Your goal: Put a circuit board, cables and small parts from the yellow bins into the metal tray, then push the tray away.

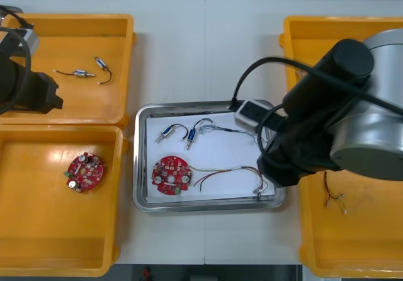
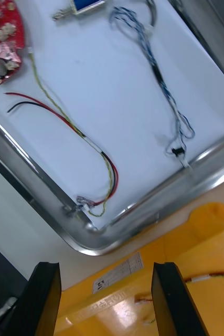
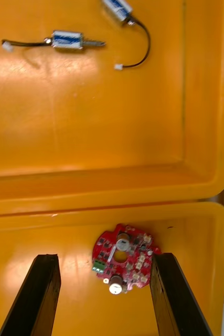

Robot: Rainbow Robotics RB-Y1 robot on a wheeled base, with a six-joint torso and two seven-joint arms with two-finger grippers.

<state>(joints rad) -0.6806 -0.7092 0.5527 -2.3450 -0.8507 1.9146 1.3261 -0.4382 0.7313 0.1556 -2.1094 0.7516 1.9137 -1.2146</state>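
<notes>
The metal tray (image 1: 140, 167), white inside, holds a red circuit board (image 1: 171, 175), two small metal parts (image 1: 169, 133), a blue and white cable (image 1: 217, 128) and a red and yellow cable (image 1: 227, 174). My right gripper (image 2: 106, 299) is open and holds nothing. It hovers over the tray's right edge. My left gripper (image 3: 104, 299) is open above the far left bin, with a second circuit board (image 3: 125, 258) lying in the near left bin.
The far left bin (image 1: 119, 29) holds two small metal parts (image 1: 82, 74). A red cable (image 1: 334, 196) lies in the near right bin. My right arm (image 1: 340, 117) covers the tray's right edge and part of the right bins.
</notes>
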